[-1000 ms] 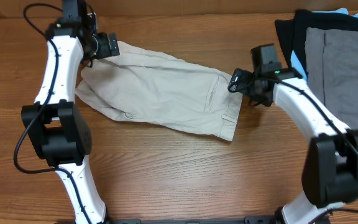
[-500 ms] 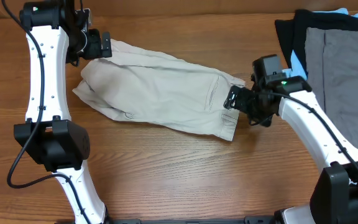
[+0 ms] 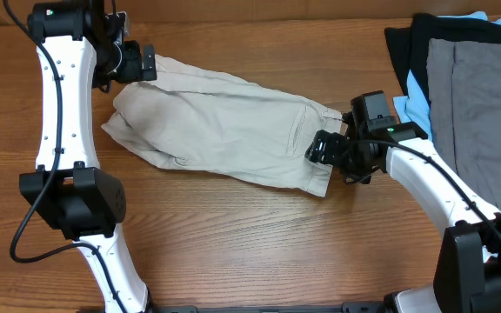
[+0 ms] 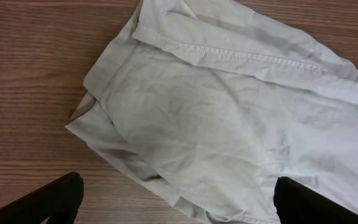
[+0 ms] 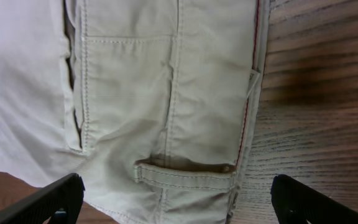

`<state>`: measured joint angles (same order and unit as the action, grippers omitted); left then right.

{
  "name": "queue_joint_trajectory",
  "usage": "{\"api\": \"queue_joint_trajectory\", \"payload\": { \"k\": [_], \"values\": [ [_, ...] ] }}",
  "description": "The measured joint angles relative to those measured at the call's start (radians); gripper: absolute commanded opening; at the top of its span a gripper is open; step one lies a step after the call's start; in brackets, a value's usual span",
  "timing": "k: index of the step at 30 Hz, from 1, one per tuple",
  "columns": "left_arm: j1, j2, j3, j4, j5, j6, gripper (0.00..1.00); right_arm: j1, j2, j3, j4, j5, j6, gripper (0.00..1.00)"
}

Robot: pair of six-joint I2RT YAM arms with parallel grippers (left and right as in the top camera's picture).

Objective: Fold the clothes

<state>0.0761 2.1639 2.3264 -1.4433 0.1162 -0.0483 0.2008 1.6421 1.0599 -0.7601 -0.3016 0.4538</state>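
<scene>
The pale beige shorts [image 3: 224,130] lie folded lengthwise across the middle of the wooden table, waistband end to the right. My left gripper [image 3: 146,63] hovers open above the shorts' far left leg hems [image 4: 229,118], holding nothing. My right gripper [image 3: 323,148] is open and low over the waistband corner, where a belt loop [image 5: 185,174], a pocket seam and a small white label [image 5: 252,78] show between its fingertips. Neither gripper holds cloth.
A pile of other garments lies at the right edge: a flat grey one [image 3: 477,96] on a black one [image 3: 404,48], with light-blue cloth [image 3: 413,91] peeking out. Bare wood [image 3: 233,235] stretches along the table's front.
My right gripper has moved left and toward the table's front, staying over the waistband end. My left arm lifted and swung earlier, then stayed still.
</scene>
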Motion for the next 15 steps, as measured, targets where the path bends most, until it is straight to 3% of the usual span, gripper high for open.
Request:
{"api": "queue_joint_trajectory", "payload": {
  "k": [15],
  "values": [
    [0.0,0.001,0.0,-0.001,-0.001,0.0,1.0,-0.036,0.021,-0.007,0.024,-0.009,-0.005,1.0]
  ]
}}
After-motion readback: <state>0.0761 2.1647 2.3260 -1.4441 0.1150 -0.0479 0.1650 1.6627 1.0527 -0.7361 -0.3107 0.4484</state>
